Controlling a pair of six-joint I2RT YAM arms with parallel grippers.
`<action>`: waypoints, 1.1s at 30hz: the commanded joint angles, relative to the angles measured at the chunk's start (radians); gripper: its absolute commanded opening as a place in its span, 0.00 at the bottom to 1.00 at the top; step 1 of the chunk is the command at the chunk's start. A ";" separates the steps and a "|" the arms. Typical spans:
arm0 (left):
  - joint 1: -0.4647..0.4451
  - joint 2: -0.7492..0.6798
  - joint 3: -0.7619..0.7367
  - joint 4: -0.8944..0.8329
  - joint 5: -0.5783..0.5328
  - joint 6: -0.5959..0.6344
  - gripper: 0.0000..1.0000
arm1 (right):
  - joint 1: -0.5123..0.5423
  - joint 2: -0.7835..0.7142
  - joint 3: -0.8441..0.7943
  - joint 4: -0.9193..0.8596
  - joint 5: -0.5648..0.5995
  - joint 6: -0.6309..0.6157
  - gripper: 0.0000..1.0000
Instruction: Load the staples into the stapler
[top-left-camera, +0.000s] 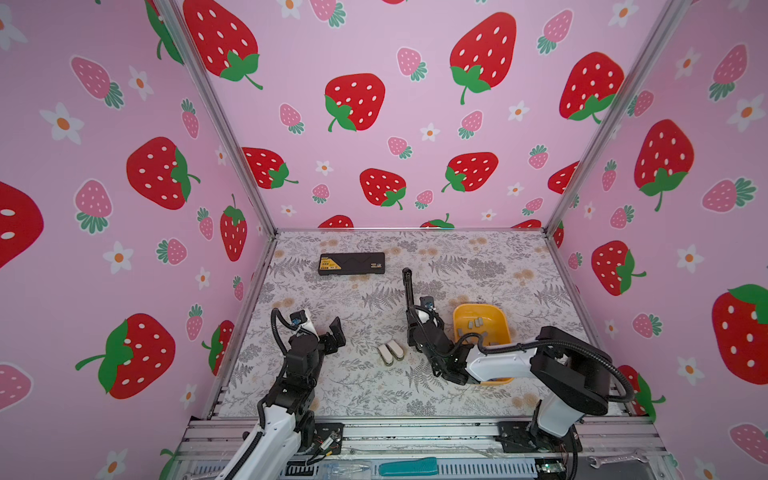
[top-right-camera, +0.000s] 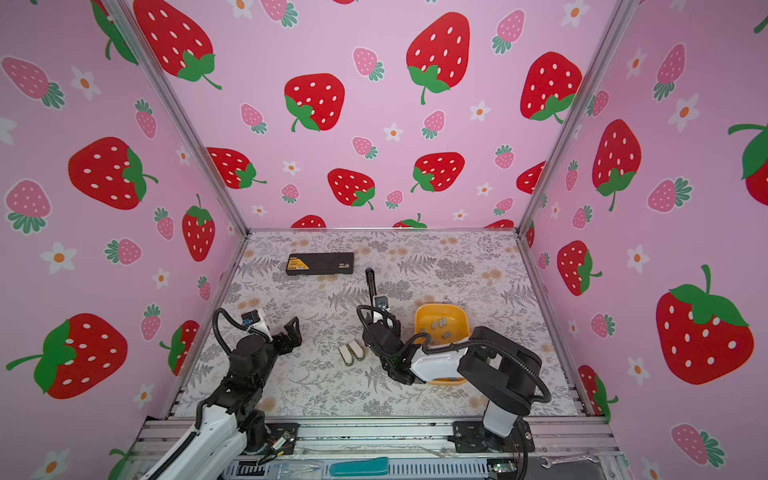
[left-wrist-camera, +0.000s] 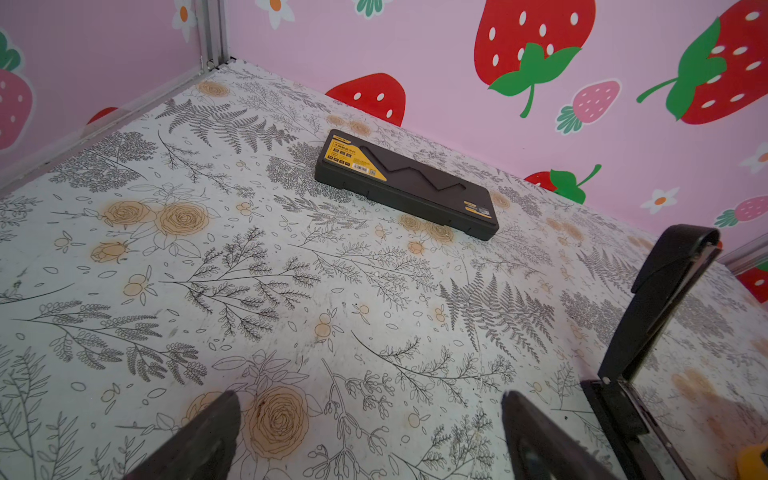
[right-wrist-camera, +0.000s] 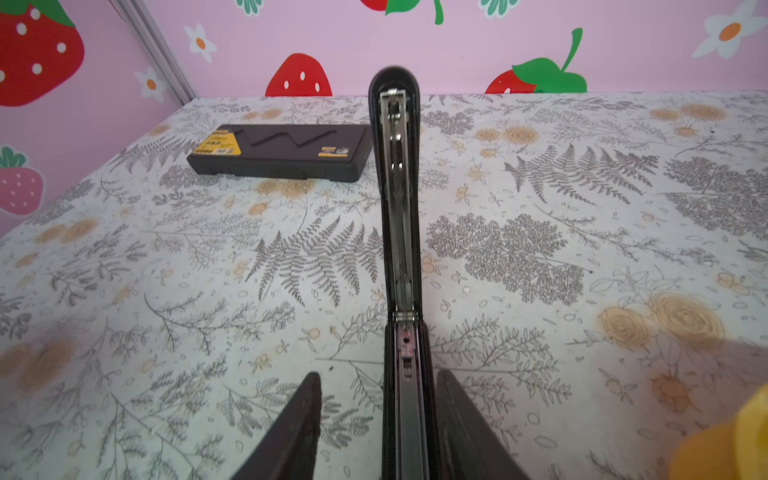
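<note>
Now left gripper (left-wrist-camera: 370, 409): spread wide, empty
right gripper (right-wrist-camera: 379, 376): part-open astride stapler (right-wrist-camera: 399, 208), gap showing
staples (top-left-camera: 476, 324): yellow bowl (top-left-camera: 500, 328), toward tabletop's (top-left-camera: 353, 382) right edge

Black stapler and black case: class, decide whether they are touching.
Apart: in a top view, patterned table shows between the stapler and the case.

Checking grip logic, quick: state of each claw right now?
Left claw: open, empty.
Right claw: open, astride the base of the black stapler, not clamped on it.
</note>
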 joint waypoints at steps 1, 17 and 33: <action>0.004 0.001 0.019 0.025 -0.017 -0.012 0.99 | -0.065 0.035 0.065 -0.015 -0.065 -0.054 0.45; 0.004 0.031 0.028 0.036 -0.016 -0.012 0.99 | -0.212 0.320 0.295 -0.026 -0.205 -0.058 0.32; 0.005 0.094 0.065 0.056 0.034 0.023 0.99 | -0.212 0.059 0.146 -0.033 -0.198 -0.064 0.32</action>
